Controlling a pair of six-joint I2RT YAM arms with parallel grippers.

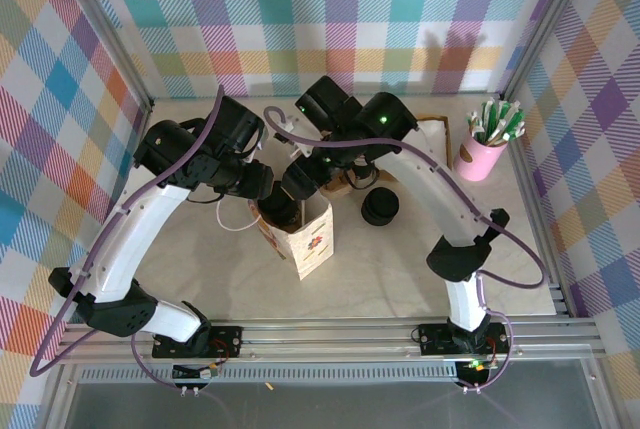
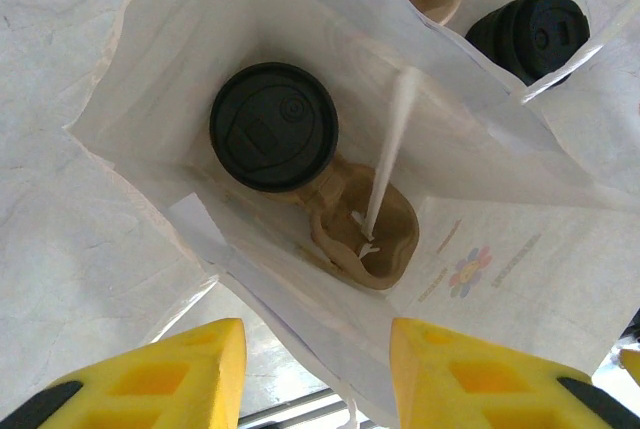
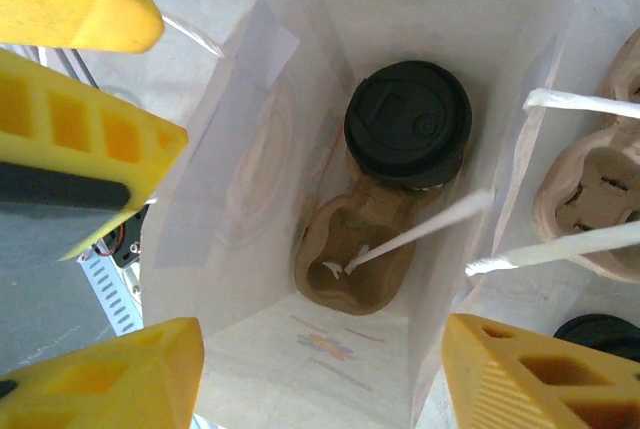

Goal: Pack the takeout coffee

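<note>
The takeout coffee (image 2: 273,126), dark-sided under a round black lid (image 3: 408,121), stands in one pocket of a brown pulp carrier (image 2: 365,234) at the bottom of an open white paper bag (image 1: 305,239). The carrier's other pocket (image 3: 350,259) holds a white straw. My right gripper (image 3: 320,379) hangs over the bag's mouth, open, well above the cup and touching nothing. My left gripper (image 2: 318,349) is at the bag's left rim (image 1: 262,192), its yellow fingers (image 2: 455,369) apart with the bag's near wall running between them. The straw stands upright in the bag.
A low stack of loose black lids (image 1: 380,207) sits right of the bag. More pulp carriers (image 3: 590,199) lie just behind it. At the back right stands a pink cup (image 1: 483,149) of stirrers. Frame posts and plaid walls ring the table.
</note>
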